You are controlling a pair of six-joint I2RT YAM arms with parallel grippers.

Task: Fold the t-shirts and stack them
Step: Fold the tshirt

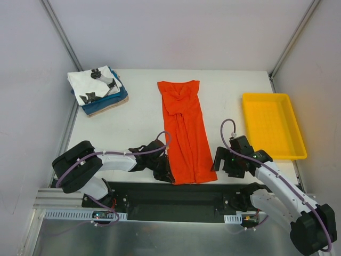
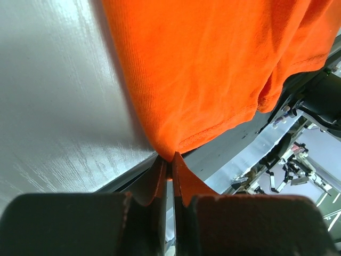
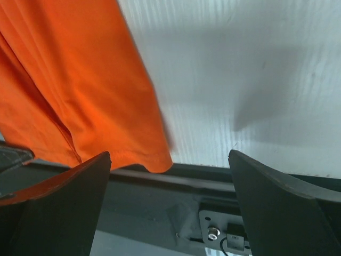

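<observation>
Your left gripper [image 2: 171,160] sits at the near edge of the table [image 1: 138,128], its fingers pressed together on the near left corner of the orange shirt [image 1: 184,133] (a pinch of hem shows right at the tips). Your right gripper [image 3: 169,158] is beside the near right corner, fingers wide apart and holding nothing. The orange shirt lies as a long narrow strip down the middle of the table, sides folded in, its far end bunched. To the right, apart from it, lies the yellow tray [image 1: 273,125]. At the far left, the white printed shirt [image 1: 96,82] tops a folded stack over the blue shirt [image 1: 121,97] and the tan shirt [image 1: 104,109].
</observation>
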